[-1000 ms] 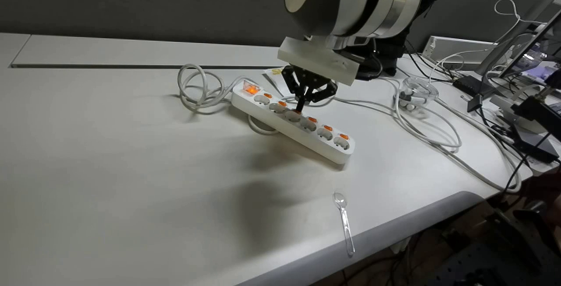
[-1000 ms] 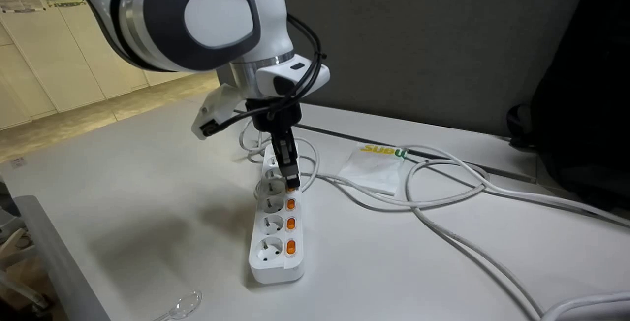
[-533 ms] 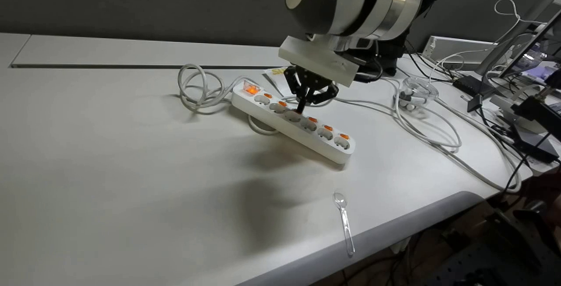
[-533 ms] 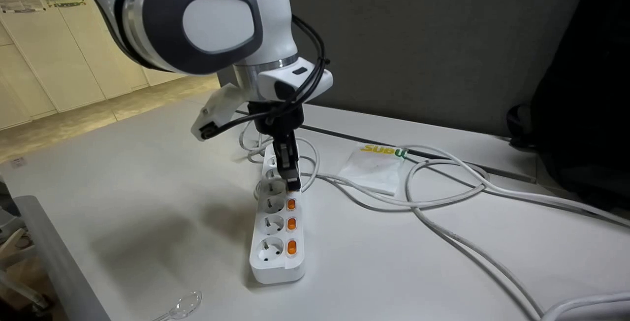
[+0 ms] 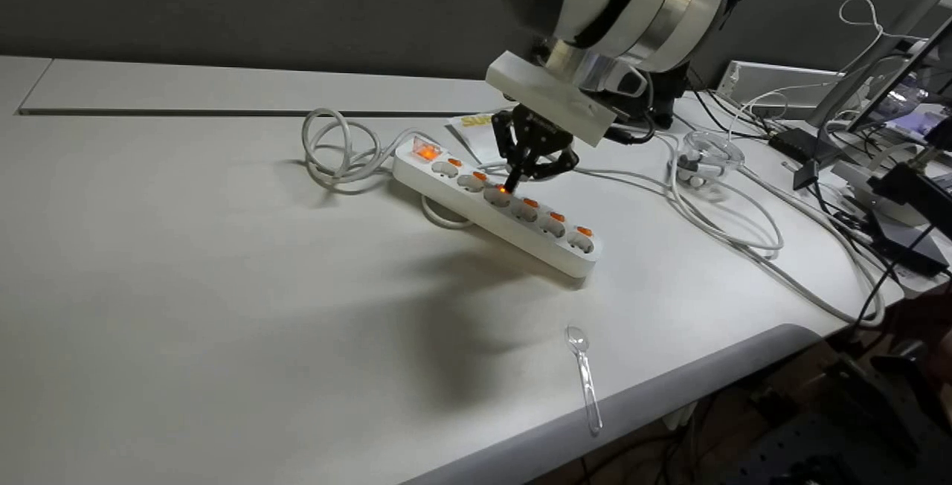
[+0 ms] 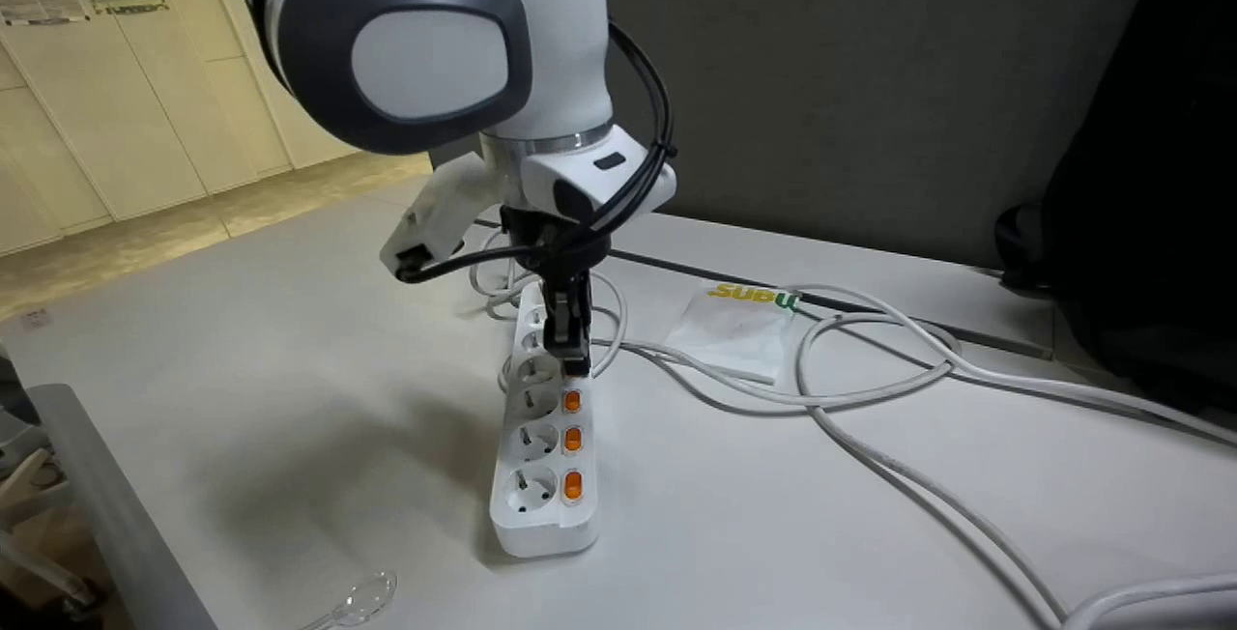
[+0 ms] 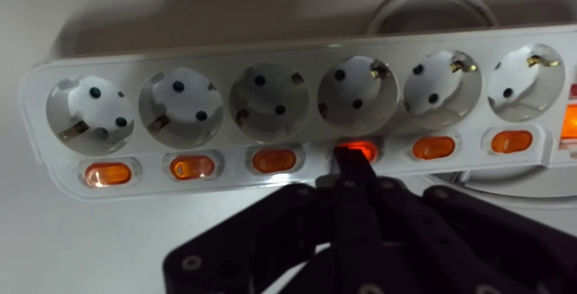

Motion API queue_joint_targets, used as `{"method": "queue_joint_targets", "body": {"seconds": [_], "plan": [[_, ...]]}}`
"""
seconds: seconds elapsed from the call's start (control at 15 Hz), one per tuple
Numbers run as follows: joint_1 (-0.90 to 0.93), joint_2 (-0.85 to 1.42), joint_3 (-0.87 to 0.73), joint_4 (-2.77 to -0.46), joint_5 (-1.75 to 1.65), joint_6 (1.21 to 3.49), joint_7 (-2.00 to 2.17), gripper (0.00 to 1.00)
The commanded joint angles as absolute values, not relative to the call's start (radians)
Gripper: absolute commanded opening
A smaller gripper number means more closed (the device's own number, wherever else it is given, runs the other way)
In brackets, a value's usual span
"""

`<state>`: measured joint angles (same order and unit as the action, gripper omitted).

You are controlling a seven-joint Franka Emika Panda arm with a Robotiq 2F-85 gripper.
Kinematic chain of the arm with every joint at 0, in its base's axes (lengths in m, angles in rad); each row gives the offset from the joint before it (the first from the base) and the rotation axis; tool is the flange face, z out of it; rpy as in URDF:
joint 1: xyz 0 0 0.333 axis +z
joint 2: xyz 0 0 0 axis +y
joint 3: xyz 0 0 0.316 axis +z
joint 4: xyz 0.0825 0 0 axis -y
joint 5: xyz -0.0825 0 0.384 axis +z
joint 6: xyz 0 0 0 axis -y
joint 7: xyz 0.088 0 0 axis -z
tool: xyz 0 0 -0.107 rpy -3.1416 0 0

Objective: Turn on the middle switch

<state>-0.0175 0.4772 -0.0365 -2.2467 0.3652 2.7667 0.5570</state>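
Note:
A white power strip (image 5: 494,227) lies on the table with a row of sockets and orange switches; it also shows in the other views (image 6: 546,541) (image 7: 400,149). My gripper (image 5: 509,187) is shut and empty, its tips pressed together. In the wrist view the fingertips (image 7: 356,155) rest on a middle-row switch (image 7: 368,149), which glows bright red-orange and is partly covered by the tips. It glows in an exterior view too (image 5: 502,189). In an exterior view the gripper (image 6: 576,366) hides most of it. The neighbouring switches (image 7: 274,160) (image 7: 433,148) are unlit.
A larger lit main switch (image 5: 427,151) sits at the strip's cable end. Coiled white cable (image 5: 327,158) lies behind it. A Subway paper bag (image 6: 734,335) and cables (image 6: 870,384) lie beside the strip. A clear plastic spoon (image 5: 584,373) lies near the table's front edge.
The switch under the fingertips now glows; earlier it showed no light. The wrist and arm have tilted and shifted while the tips stay at the same switch. The power strip has barely moved.

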Motion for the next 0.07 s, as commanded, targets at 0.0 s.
{"method": "queue_joint_targets", "body": {"seconds": [0.0], "plan": [[-0.104, 0.547, 0.039, -2.219, 0.497, 2.729, 0.451, 0.00]]}}
